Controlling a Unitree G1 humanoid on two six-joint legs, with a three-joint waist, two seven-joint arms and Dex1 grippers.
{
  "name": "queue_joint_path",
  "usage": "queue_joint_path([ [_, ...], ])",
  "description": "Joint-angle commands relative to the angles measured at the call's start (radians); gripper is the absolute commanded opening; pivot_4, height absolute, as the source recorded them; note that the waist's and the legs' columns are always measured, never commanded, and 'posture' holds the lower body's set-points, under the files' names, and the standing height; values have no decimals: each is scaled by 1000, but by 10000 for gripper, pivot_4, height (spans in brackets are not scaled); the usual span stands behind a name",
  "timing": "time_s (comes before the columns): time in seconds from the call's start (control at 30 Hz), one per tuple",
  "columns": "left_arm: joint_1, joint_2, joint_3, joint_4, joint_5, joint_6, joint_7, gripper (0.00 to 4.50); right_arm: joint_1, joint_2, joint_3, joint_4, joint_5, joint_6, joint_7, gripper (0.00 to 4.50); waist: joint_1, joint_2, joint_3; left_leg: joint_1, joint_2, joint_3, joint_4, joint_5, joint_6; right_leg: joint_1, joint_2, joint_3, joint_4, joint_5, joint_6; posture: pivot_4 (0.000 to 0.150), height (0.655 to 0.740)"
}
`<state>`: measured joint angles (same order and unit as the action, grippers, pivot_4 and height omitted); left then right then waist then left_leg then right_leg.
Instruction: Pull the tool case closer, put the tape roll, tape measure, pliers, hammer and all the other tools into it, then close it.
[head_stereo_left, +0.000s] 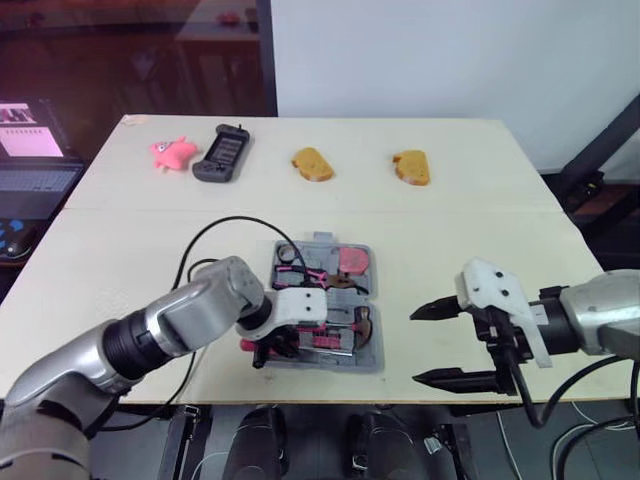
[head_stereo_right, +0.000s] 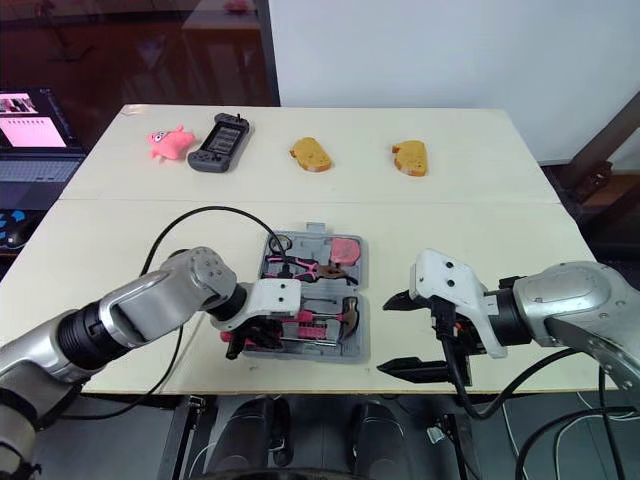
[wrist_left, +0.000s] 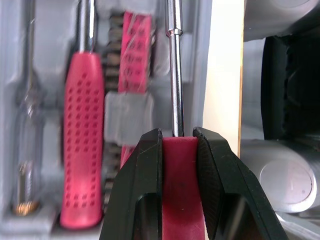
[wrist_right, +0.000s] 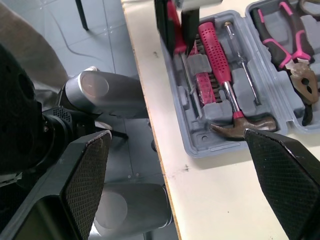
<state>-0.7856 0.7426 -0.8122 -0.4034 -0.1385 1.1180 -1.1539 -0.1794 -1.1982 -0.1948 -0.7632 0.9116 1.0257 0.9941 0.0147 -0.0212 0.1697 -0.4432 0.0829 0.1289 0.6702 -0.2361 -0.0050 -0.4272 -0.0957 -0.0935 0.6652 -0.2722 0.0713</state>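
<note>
**Left hand pinching a screwdriver at the open case**

My left hand (wrist_left: 177, 136) is pinched on the pink handle of a thin screwdriver (wrist_left: 174, 90), one black finger on each side. Its metal shaft runs along the slot by the front rim of the tool case (head_stereo_left: 377, 352). I cannot tell whether the screwdriver is seated in that slot or just above it.

In the next slots lie the hammer with its dotted pink handle (wrist_left: 80, 135), a pink bit holder (wrist_left: 136, 50) and a small clear-handled driver (wrist_left: 26, 135). The hammer (wrist_right: 240, 122) lies lengthwise in this half, head toward my right hand. The far half of the case holds the pliers (wrist_right: 290, 50) and a pink item (head_stereo_left: 352, 259) I cannot make out.

The gray case lies open and flat on the counter (head_stereo_left: 480, 230), close to its front edge, between my two hands.

My right hand (head_stereo_left: 415, 346) hovers to the right of the case with its fingers spread wide, holding nothing.

A black cable (head_stereo_left: 215, 235) loops over the counter left of the case. Along the far edge sit a pink plush toy (head_stereo_left: 172, 152), a black game controller (head_stereo_left: 222, 153) and two pieces of bread (head_stereo_left: 312, 164) (head_stereo_left: 412, 167). A laptop (head_stereo_left: 35, 160) stands off the counter to the left.
</note>
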Motion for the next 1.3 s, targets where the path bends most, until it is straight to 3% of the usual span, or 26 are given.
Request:
queue_joint_path([
  [0.03,-29,0,-8,-12,1,4,3,4390,-18,-19,-17,-20,19,3,-13,45000,-1,0,0,0,0,0,0,0,0,0,0,0,0,0,0,1500,7188],
  [0.7,23,-132,-48,94,39,-65,128,4389,-38,-32,-9,-25,56,24,-47,45000,1,0,0,0,0,0,1,0,0,0,0,0,0,0,0,1500,7188],
  [1.3,22,-169,-61,81,16,-50,105,4385,-41,-30,-2,-15,49,22,-66,45000,4,1,-1,-1,0,-1,11,-3,6,4,-1,0,1,0,1,1500,7188],
])
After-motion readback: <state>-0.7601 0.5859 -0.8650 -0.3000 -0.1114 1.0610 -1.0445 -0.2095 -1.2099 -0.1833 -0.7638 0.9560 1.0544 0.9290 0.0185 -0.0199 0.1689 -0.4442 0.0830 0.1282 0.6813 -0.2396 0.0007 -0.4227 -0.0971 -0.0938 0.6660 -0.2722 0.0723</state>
